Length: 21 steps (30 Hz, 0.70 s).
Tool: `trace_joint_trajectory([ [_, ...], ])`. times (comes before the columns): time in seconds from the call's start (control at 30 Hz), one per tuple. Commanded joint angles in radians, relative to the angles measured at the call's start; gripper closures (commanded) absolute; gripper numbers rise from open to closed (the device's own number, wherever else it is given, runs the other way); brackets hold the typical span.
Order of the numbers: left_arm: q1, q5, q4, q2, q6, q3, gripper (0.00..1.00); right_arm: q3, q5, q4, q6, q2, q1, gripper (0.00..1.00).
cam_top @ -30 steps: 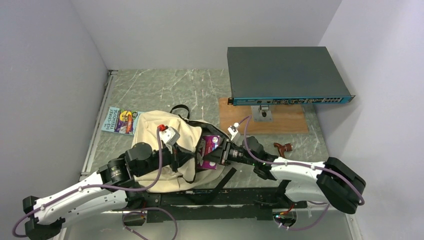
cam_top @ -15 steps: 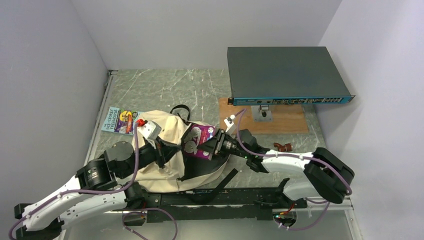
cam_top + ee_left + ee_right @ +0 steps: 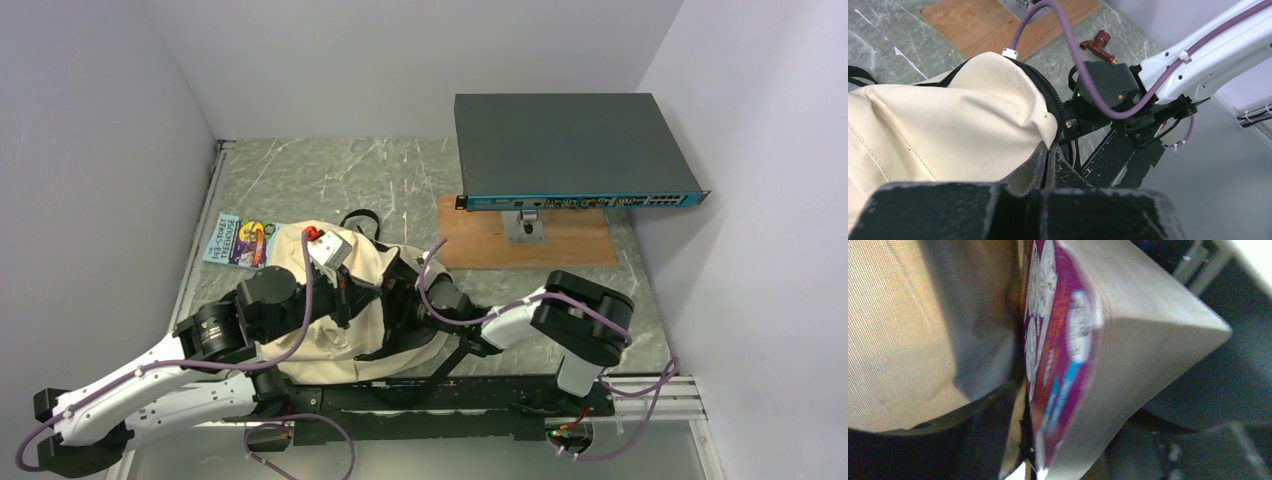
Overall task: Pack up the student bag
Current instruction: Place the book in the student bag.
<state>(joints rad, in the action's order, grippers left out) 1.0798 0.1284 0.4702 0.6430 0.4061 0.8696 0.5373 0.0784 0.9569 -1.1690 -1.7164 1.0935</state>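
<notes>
1. While the student bag (image 3: pixel 330 325) lies slumped at the middle of the marbled table (image 3: pixel 330 175), close to the arm bases, a colourful paperback (image 3: pixel 237 242) is seen flat just beside the bag's far left corner, not yet packed.
2. The left gripper (image 3: pixel 1049 149) is pressed together on the cream fabric at the zipper edge, and the bag's mouth is held lifted by it.
3. The right gripper (image 3: pixel 412 303) is buried in the dark opening. Its fingers are largely hidden and the wrist view is blurred, but they appear to be opening around a purple book (image 3: pixel 1063 365), partly inside the bag.
4. Further right, a dark network switch (image 3: pixel 570 140) is mounted over a wooden board (image 3: pixel 470 245), and a small brown object (image 3: pixel 1100 41) lies on the table. None of these is being touched.
5. Several risks can be judged from here. The fabric could slip from the left pinch, and the mouth would then collapse onto the book. A book corner could be snagged on the zipper or lining. If pushed hard, the soft bag could be dragged rather than filled.
</notes>
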Motion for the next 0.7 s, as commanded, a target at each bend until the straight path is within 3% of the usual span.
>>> trace_joint_trajectory([
  [0.0,0.006,-0.007,-0.076,-0.063,0.019,-0.007,1.0,-0.024,-0.023,-0.076,0.094,0.173,-0.021,0.3],
  [0.1,0.006,0.009,-0.066,-0.085,0.022,-0.022,1.0,-0.018,-0.024,-0.346,0.208,0.264,-0.029,0.21],
  [0.27,0.006,0.016,-0.033,-0.079,0.017,-0.009,1.0,-0.129,-0.023,-0.364,0.203,0.356,-0.034,0.18],
  [0.4,0.006,0.018,-0.031,-0.059,0.014,-0.006,1.0,-0.14,-0.038,-0.341,0.206,0.37,-0.035,0.28],
  [0.5,0.006,0.004,-0.035,-0.04,0.018,0.0,1.0,-0.086,-0.005,-0.299,0.235,0.306,-0.034,0.53],
  [0.67,0.006,-0.013,-0.06,-0.014,0.036,-0.003,1.0,0.04,0.066,-0.156,0.239,0.138,-0.034,0.75],
])
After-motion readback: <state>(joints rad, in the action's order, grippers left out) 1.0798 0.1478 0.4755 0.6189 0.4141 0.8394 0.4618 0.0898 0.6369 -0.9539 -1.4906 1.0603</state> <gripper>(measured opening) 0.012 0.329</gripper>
